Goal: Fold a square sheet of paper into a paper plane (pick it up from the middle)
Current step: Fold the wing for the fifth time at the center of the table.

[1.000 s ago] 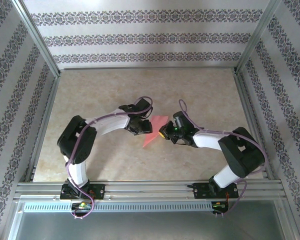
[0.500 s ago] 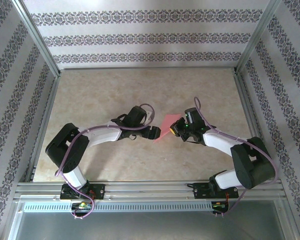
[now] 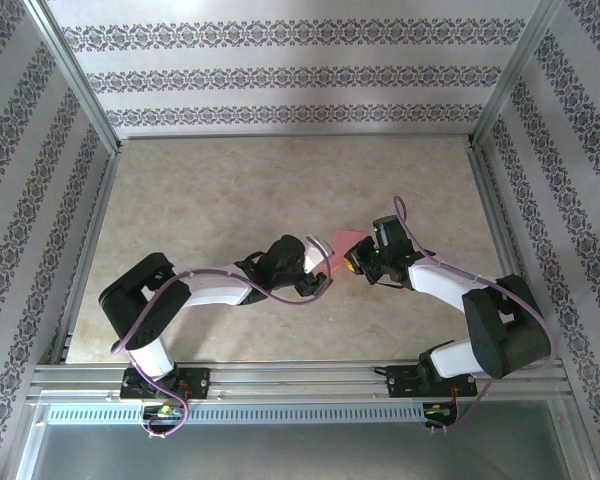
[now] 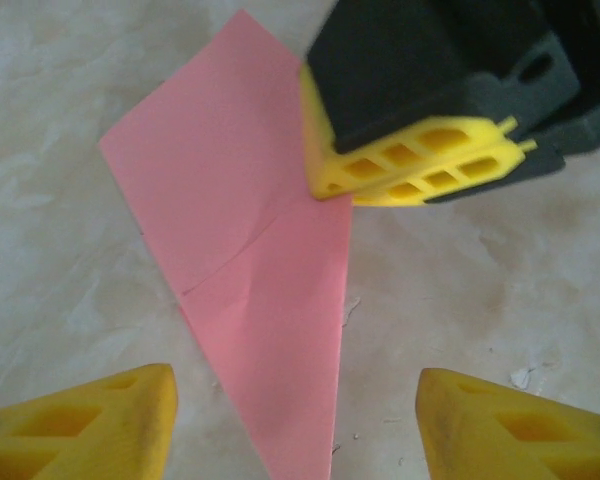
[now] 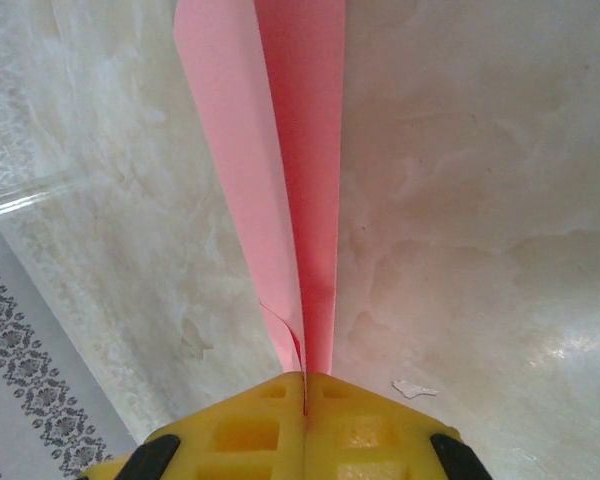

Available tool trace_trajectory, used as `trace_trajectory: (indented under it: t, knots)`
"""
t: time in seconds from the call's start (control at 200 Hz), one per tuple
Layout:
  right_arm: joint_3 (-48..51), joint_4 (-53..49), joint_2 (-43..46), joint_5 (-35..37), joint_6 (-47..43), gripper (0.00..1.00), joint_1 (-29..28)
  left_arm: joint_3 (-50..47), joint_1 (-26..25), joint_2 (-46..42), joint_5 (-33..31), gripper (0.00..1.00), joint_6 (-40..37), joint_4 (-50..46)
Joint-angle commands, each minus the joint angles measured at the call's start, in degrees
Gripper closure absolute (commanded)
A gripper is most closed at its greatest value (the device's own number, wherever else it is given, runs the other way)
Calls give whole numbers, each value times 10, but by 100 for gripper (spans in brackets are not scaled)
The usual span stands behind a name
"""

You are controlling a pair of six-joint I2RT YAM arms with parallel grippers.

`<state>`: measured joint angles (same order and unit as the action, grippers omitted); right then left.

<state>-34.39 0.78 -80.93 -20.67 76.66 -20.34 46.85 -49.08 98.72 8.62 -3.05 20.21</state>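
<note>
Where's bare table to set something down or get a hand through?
Bare: the far half of the table, up to the back wall, and the near strip between the arm bases. Crowded: centre, where the right gripper pinches the pink paper and the open left gripper hovers close by.

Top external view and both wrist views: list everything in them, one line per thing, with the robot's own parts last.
pink-red folded sheet of thin paper: one, pink-red, middle of the table, one end pinched by the right gripper
small torn scrap: one, white, on the table beside the right gripper
beige marbled table: one, beige, under everything
patterned wallpaper panels: three, white with grey bands, at the back and both sides
silver metal frame rails: several, silver, along the table's edges
left gripper: one, yellow fingers, open, a finger on each side of the paper's tip
right gripper: one, yellow fingers, shut on the paper
</note>
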Motion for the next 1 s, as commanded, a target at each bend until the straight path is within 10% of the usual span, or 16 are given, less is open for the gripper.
trace_trajectory:
  t: [0.0,0.665,0.999]
  knots:
    - [-9,-13,2,-3,11,95,7,1,-20,20,-40,39,-60,45]
    - [-4,-11,-11,-23,27,94,10,12,-45,88,-98,64,-94,92]
    - [-8,-13,-28,-25,11,72,10,8,-46,95,-77,75,-98,84]
